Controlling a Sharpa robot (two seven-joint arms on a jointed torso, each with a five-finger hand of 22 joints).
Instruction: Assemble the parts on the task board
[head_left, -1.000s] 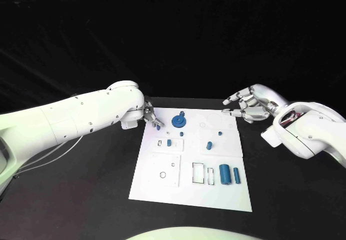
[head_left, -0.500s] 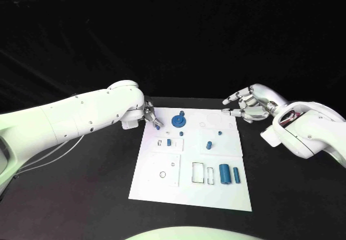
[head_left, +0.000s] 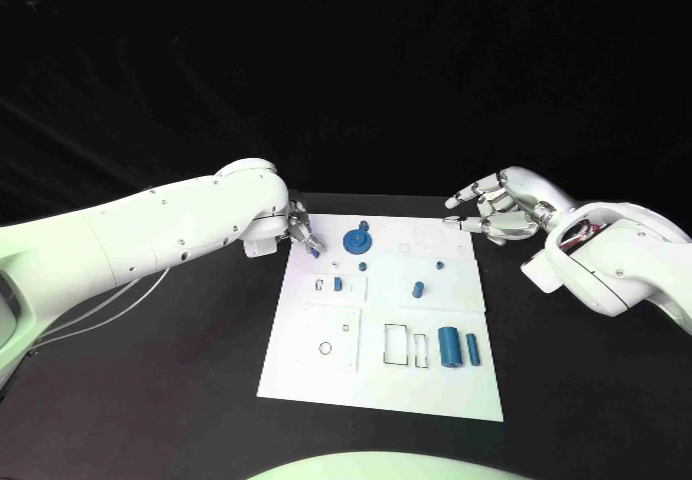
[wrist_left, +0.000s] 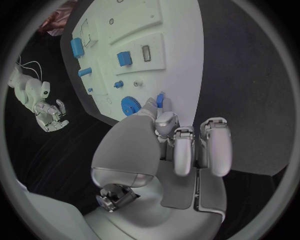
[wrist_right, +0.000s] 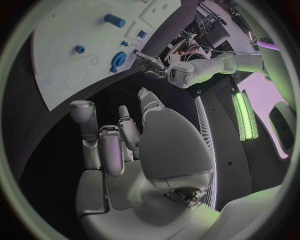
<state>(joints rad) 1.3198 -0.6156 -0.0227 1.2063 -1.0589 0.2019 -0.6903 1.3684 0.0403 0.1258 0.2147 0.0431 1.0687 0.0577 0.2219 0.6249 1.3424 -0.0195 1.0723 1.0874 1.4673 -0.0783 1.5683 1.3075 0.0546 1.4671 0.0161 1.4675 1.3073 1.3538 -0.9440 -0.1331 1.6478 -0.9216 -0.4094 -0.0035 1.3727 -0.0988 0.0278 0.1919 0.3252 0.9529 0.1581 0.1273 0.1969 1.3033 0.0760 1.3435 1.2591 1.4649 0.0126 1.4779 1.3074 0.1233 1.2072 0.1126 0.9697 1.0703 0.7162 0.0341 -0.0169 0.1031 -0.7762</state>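
One small blue part (wrist_left: 160, 99) pinched in left hand (wrist_left: 164, 131) fingers over task board (head_left: 433, 385) far-left corner; right hand (head_left: 495, 214) spread, holding nothing. Risk: shallow pinch, part slips before seating.

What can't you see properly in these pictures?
- Head view: the left robot hand looks small, so its grip is hard to see in detail.
- Left wrist view: a small blue piece sits at the fingertips; the fingers cover most of it, so its shape is unclear.
- Head view: the small blue pegs on the white board are too tiny to tell apart.
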